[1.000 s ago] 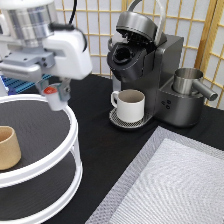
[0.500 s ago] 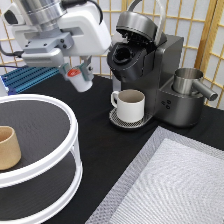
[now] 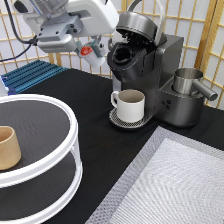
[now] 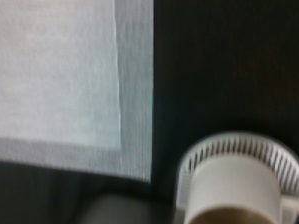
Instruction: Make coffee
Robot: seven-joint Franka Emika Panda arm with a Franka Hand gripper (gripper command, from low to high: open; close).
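arm reaching across upper left of the frame | pincer (image 3: 90,50) gripping coffee pod (image 3: 87,50) just left of coffee machine (image 3: 150,75) open chamber | mug (image 3: 129,105) sitting below on drip tray

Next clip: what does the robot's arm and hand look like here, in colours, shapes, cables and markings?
The arm is glossy white with rounded shells. The hand is a blocky pale-grey unit with grey fittings underneath. A black cable loops off its side. No readable markings show.

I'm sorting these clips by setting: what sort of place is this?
Probably a mock kitchen or coffee corner: a coffee machine with a white mug under it, a two-tier turntable, and the gripper holding the coffee pod.
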